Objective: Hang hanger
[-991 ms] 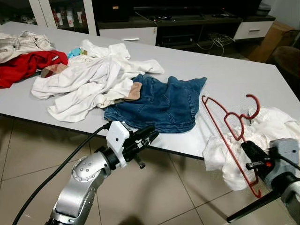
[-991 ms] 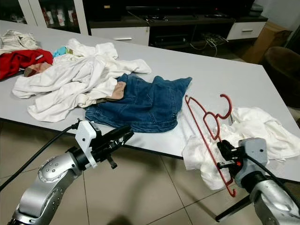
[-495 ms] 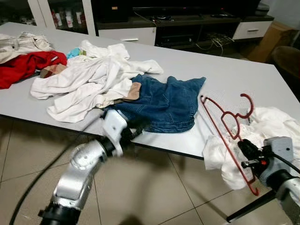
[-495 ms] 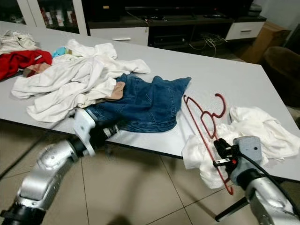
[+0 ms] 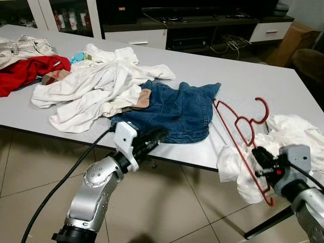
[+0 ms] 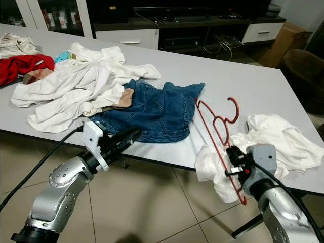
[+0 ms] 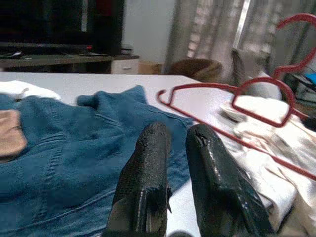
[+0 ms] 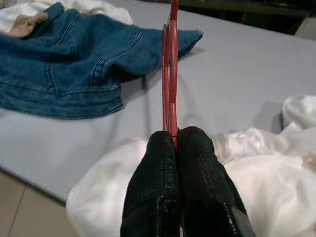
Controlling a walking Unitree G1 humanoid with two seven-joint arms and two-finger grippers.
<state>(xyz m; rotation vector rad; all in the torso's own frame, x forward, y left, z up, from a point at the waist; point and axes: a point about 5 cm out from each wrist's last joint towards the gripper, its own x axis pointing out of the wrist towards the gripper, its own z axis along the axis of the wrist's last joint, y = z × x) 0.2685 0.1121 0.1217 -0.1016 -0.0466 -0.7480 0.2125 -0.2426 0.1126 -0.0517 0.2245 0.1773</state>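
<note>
- My right pincer (image 5: 259, 158) is clamped shut on the red hanger (image 5: 242, 132) at one sloping shoulder, holding it tilted above the counter (image 5: 243, 81) edge — hook end up, over a white garment (image 5: 291, 136).
- My left pincer (image 5: 154, 136) sits at the counter's near edge, just before the blue denim garment (image 5: 177, 109); in the left wrist view its fingers (image 7: 148, 173) stand slightly parted, gripping nothing.
- Farther along the counter I see a pile of white clothes (image 5: 96, 86) and a red garment (image 5: 30, 71).
</note>
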